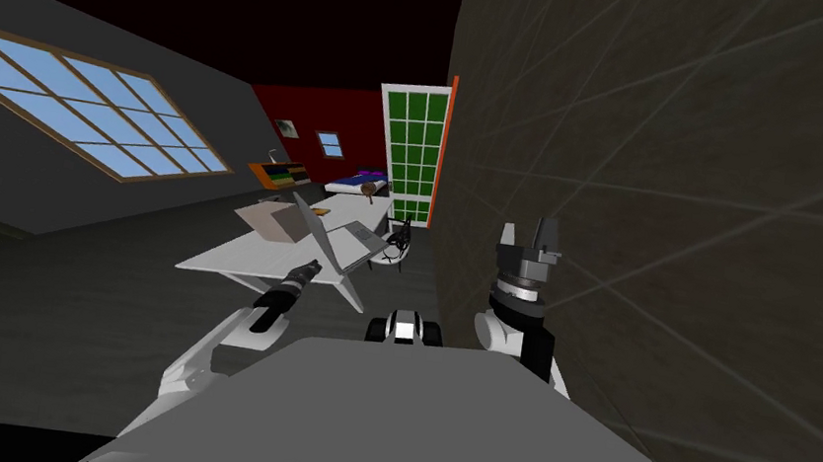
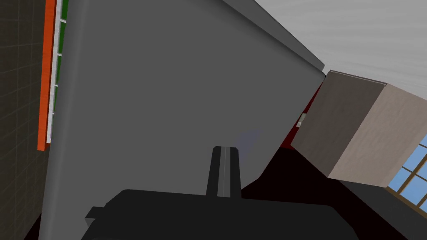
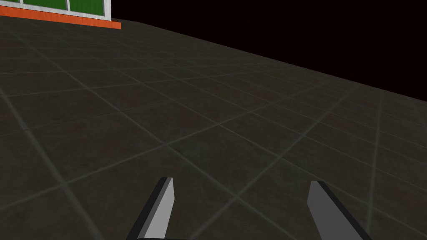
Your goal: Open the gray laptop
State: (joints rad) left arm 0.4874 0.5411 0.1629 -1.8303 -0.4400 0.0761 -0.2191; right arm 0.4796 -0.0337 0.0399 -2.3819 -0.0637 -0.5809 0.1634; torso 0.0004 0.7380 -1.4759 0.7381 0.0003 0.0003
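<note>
At the table's [image 1: 216,262] near edge, the left gripper [image 2: 225,166], fingers closed together, is pressing the gray laptop's [image 2: 167,104] stiff, light lid. It's probably best pushed near its free edge. The right gripper [image 3: 242,208] is hanging open.

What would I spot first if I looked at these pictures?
The grey laptop lid, raised at a slant on the white table, with the left gripper shut right in front of it. A brown box stands beside it, and the right gripper hangs open by the dark tiled wall.
</note>
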